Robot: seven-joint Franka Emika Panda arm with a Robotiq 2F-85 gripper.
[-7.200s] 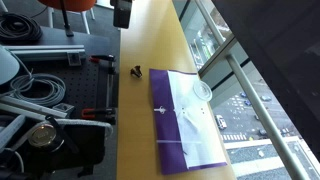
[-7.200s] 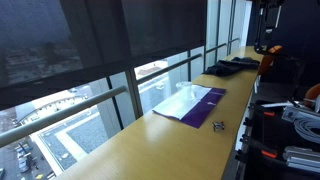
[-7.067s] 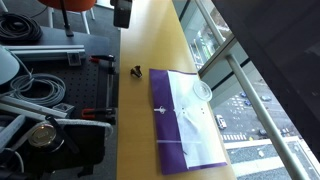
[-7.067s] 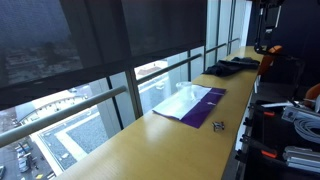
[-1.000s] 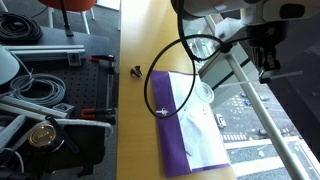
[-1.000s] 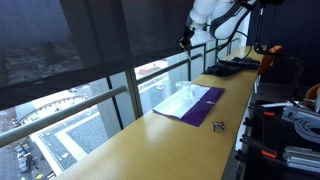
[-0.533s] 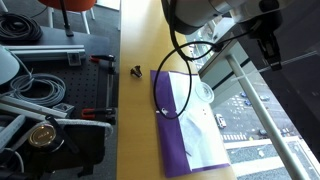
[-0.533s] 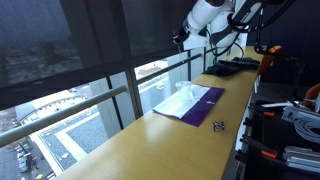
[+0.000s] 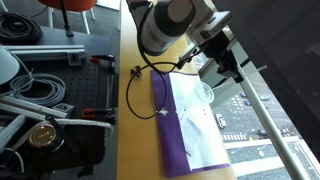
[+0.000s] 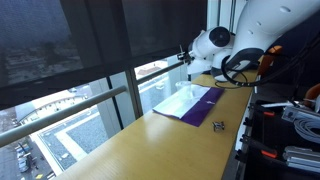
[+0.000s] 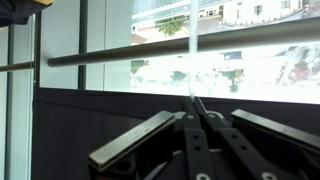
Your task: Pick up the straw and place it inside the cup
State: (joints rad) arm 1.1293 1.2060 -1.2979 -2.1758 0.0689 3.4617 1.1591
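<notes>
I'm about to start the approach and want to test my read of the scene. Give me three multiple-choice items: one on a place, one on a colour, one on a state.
1. Where does the small round clear plastic cup sit?
A) on the white part of the flat cloth
B) inside a drawer
C) between the gripper's jaws

2. What colour is the cloth's long stripe?
A) green
B) purple
C) red

3. How does the Robotiq gripper stand in the wrist view?
A) wide open
B) shut on the cup
C) shut, holding a thin clear straw

Answers:
1 A: in an exterior view the cup rests on the white area, near the cloth's window-side edge.
2 B: the stripe reads purple in both exterior views.
3 C: the jaws meet at the middle with a thin clear straw between them.
</notes>
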